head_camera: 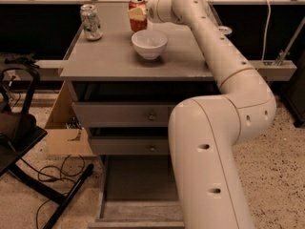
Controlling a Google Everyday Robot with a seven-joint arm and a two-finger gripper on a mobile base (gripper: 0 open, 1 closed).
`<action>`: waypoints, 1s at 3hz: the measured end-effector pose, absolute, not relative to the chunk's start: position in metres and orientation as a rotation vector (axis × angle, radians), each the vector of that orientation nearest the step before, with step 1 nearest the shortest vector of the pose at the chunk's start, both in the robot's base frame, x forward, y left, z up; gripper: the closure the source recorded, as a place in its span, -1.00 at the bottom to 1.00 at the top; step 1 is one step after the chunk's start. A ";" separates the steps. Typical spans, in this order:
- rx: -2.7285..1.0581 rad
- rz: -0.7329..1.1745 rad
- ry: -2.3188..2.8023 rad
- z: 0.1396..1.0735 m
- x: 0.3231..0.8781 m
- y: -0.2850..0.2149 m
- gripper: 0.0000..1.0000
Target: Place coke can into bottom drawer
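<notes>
Smooth plastic tool (137,14) at shiny metal coke can (138,26), glossy white bowl (149,43)

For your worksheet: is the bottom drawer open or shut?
Open: the bottom drawer is pulled out, floor showing. The gripper holds the coke can just above the cabinet top.
</notes>
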State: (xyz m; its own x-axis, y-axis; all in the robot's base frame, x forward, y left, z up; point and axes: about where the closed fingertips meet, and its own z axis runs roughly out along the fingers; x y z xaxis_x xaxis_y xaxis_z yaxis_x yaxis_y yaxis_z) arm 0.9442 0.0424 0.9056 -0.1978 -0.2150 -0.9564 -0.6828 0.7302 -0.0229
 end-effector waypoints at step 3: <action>-0.842 0.388 1.620 1.030 0.812 -0.062 1.00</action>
State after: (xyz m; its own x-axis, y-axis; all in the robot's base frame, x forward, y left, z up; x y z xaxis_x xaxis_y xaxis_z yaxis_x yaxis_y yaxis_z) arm 0.8116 -0.0615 1.0303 -0.0289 -0.3069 -0.9513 -0.7047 0.6812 -0.1984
